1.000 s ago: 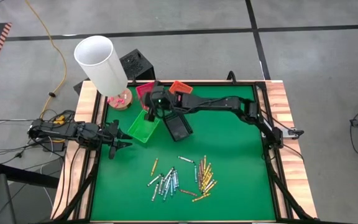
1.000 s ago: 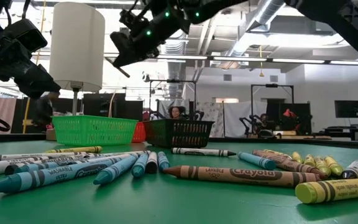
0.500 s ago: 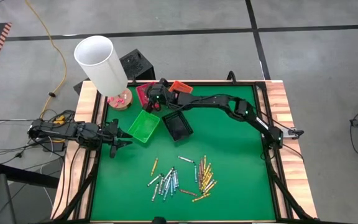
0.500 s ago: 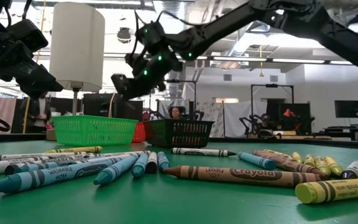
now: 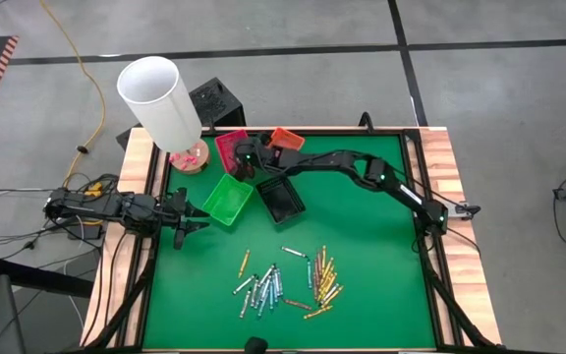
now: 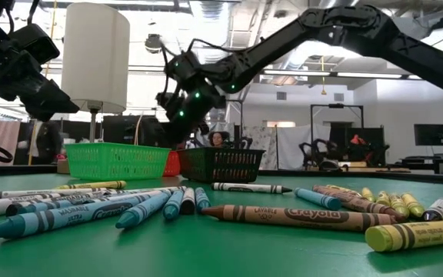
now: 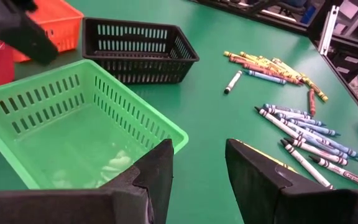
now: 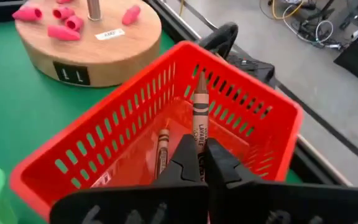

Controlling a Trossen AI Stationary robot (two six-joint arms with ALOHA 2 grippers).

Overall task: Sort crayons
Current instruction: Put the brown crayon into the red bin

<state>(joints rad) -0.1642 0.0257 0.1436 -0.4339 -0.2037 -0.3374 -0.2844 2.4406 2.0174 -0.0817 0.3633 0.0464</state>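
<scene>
Right gripper (image 8: 202, 163) clamped on a brown crayon (image 8: 199, 115), upright over the red tray (image 8: 104, 149); another brown crayon (image 8: 162, 151) lies inside. Left gripper (image 7: 197, 165) apart, empty, beside the green tray (image 7: 67, 127).

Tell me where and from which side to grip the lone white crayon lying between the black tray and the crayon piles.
Grip the white crayon at mid-length, coming straight down with the claw fingers across its long axis. It lies flat on the green table, apart from the other crayons, so both long sides are free. The left claw, open and empty, looks free for it.
</scene>
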